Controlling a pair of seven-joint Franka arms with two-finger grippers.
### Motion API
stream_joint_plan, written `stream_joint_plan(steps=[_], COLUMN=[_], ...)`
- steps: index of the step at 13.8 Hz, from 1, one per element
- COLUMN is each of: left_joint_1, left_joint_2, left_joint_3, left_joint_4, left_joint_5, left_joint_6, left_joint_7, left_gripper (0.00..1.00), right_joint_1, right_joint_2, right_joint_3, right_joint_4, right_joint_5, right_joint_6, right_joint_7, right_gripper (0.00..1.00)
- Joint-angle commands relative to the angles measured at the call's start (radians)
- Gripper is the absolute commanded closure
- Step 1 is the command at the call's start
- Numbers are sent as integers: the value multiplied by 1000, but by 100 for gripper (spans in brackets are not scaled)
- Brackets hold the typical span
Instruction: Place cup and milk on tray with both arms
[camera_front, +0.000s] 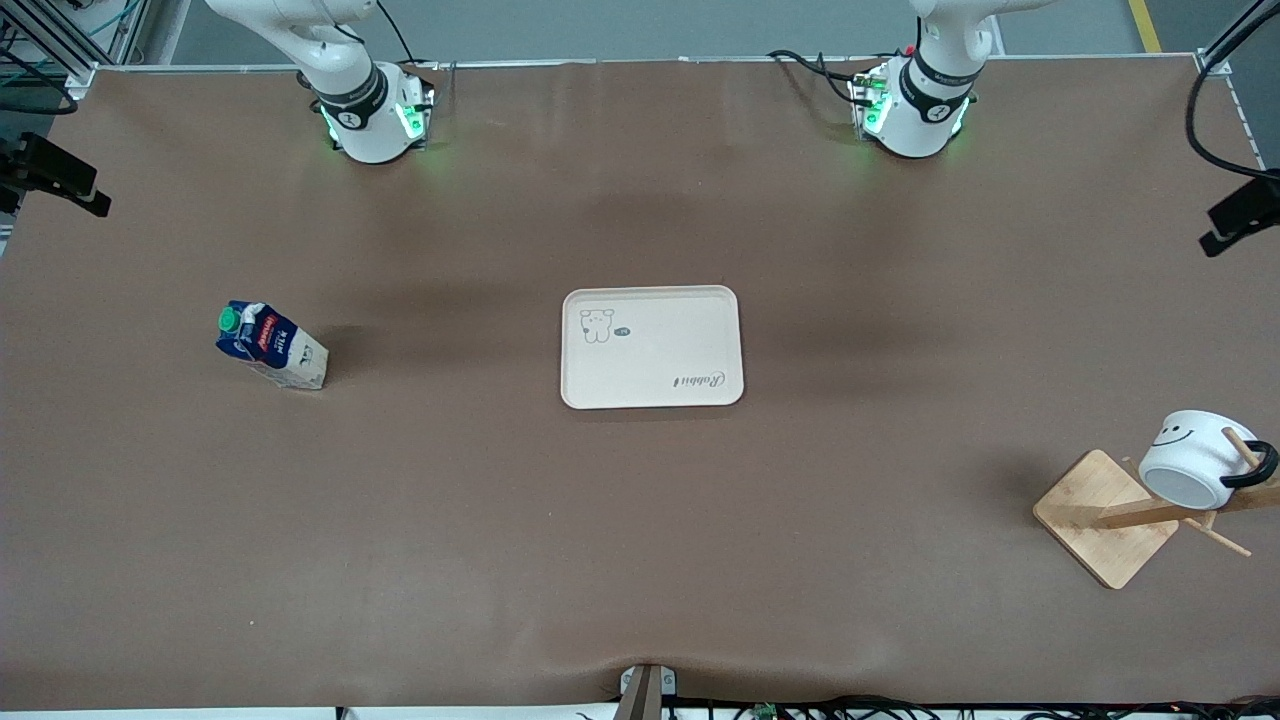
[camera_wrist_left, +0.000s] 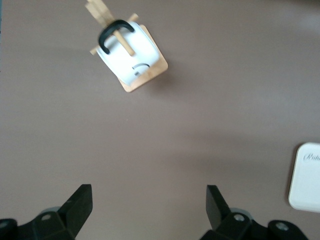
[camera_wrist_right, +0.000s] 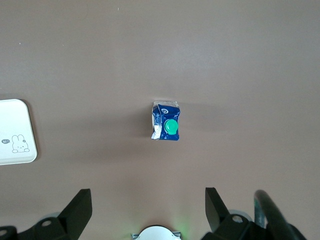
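The milk (camera_front: 270, 345) stands on the table toward the right arm's end; the right wrist view shows its green cap from above (camera_wrist_right: 166, 127). The cup (camera_front: 1195, 465) hangs by its black handle on a peg of a bamboo rack toward the left arm's end, and also shows in the left wrist view (camera_wrist_left: 132, 55). The tray (camera_front: 652, 346) lies bare at the table's middle. Both grippers are at the edges of the front view, high above the table. My left gripper (camera_wrist_left: 149, 205) is open and empty. My right gripper (camera_wrist_right: 148, 207) is open and empty, over the table near its own base (camera_wrist_right: 156, 234).
The bamboo rack's square base (camera_front: 1105, 515) sits near the table's corner, nearer to the front camera than the tray. The arm bases (camera_front: 375, 115) (camera_front: 915, 110) stand along the table's edge farthest from the front camera. My black grippers are at both ends.
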Motion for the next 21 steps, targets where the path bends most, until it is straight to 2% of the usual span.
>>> stream_joint_plan(steps=[1,4,7,11,14,18,21], left_joint_1=[106,199,254,353,380,401,401], left_joint_2=[-5,-8,17,116,159,254,276], left_joint_3=[-1,-1,-1,-1,-1,1,1], left_joint_4=[-96,-199,-245,-247,-273,-289,-288], left_joint_5=[-100,-210,-269,-494,-591,-808,-829], left_joint_6=[125,266,380,427,498,523,524], left_joint_7=[107,189,333,598,755,1006,1050], left_gripper=[0,0,0,0,0,0,0], right_joint_1=[-21,-21,-21,-20,-27,-26,-26], right_joint_2=[-2,-2,-2,3,10,26,59], right_joint_3=[12,12,12,13,12,12,12], right_joint_4=[-2,-2,-2,-1,2,7,14], right_joint_5=[1,1,1,3,16,16,15], right_joint_6=[3,4,4,6,3,3,0], right_joint_7=[-12,-12,-12,-10,-10,-12,-15], right_gripper=[0,0,0,0,0,0,0])
